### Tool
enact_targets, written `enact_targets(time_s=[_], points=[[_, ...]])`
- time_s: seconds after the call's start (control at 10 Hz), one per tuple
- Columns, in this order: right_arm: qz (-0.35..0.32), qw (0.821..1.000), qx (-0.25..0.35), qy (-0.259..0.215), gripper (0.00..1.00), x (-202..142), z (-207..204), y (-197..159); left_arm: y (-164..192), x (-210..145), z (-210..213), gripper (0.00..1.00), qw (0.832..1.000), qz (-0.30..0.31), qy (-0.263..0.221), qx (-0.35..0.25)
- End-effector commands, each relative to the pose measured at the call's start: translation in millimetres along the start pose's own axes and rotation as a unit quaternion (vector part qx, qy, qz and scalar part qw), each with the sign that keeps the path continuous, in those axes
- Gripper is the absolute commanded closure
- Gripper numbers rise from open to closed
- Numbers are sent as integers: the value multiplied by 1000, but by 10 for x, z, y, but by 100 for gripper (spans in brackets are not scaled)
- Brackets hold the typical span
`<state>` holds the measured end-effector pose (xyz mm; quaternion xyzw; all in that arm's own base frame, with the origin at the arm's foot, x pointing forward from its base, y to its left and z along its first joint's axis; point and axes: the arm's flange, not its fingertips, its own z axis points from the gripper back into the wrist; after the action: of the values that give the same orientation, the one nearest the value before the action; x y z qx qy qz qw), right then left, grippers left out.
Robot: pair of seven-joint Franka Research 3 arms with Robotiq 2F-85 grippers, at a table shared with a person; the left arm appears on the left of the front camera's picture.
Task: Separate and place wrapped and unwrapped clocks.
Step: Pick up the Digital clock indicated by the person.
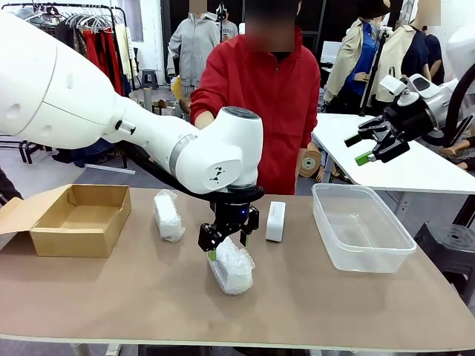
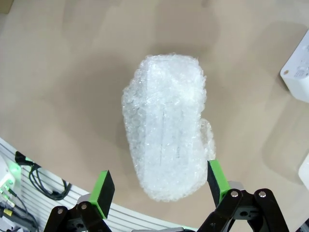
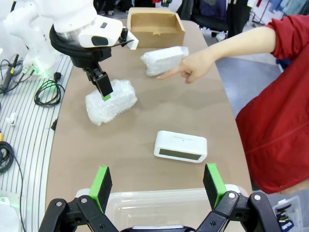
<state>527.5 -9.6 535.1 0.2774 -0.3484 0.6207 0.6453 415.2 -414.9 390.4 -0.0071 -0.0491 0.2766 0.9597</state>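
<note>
Across the tan table (image 1: 133,297), a box (image 1: 44,236) sits left and a tub (image 1: 371,256) right, likely one per kind. The left gripper (image 1: 226,245), spread, straddles the near wrapped clock's (image 1: 231,268) end, ready to pinch. The right gripper (image 1: 361,149) hovers spread, high above the tub.

Front view looks across the table (image 1: 111,289); wrist views look down, sharing one wrapped clock (image 2: 164,130).

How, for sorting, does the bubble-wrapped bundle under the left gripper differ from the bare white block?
The bundle is crinkly and bulging; the block is smooth and crisp-edged. The open left gripper straddles the bundle; the block stands apart, untouched. Both are white and rest on the table.
</note>
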Motion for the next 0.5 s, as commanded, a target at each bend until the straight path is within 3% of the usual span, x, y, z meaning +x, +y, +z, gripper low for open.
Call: enact_targets(time_s=[0.0, 0.4], points=[[0, 1000, 0, 0, 0, 6, 5, 1, -47, 28, -103, 0, 1000, -2, -11, -8], [0, 1000, 0, 0, 0, 6, 5, 1, -55, 74, -258, 0, 1000, -8, -5, -16]])
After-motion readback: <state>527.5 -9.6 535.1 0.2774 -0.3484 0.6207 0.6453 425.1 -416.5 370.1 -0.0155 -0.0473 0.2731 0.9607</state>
